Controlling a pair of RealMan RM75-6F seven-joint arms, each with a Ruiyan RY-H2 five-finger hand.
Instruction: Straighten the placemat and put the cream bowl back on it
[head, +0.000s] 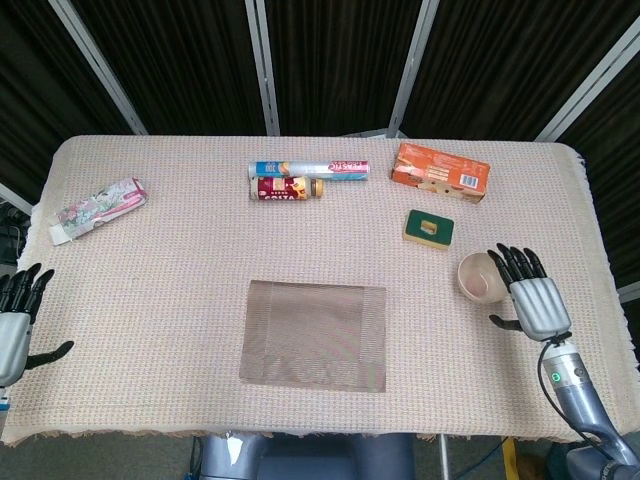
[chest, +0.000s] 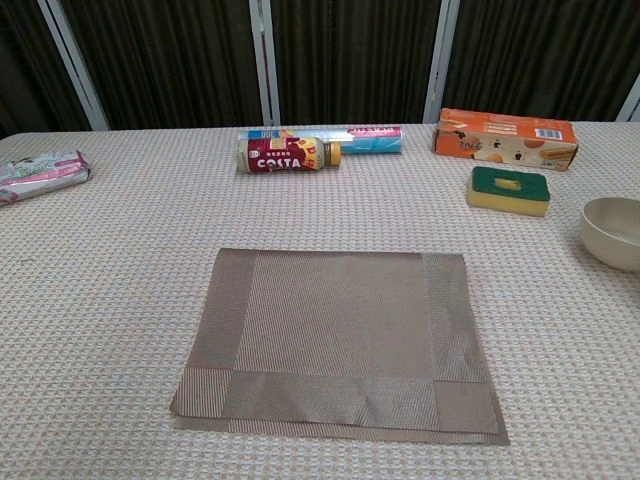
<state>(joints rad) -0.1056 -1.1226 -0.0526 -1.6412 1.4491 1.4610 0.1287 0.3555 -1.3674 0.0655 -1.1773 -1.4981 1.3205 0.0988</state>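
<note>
A brown woven rectangular placemat (head: 314, 336) lies flat near the front middle of the cloth-covered counter (head: 180, 260), its edges roughly square to the counter's front edge. A small round cream bowl (head: 480, 277) stands upright on the cloth well to the right of the placemat, mouth up, apart from it.

I can read only "COSTA", in white letters on the red label of the bottle (chest: 287, 155) lying on its side; other print is too small.
</note>
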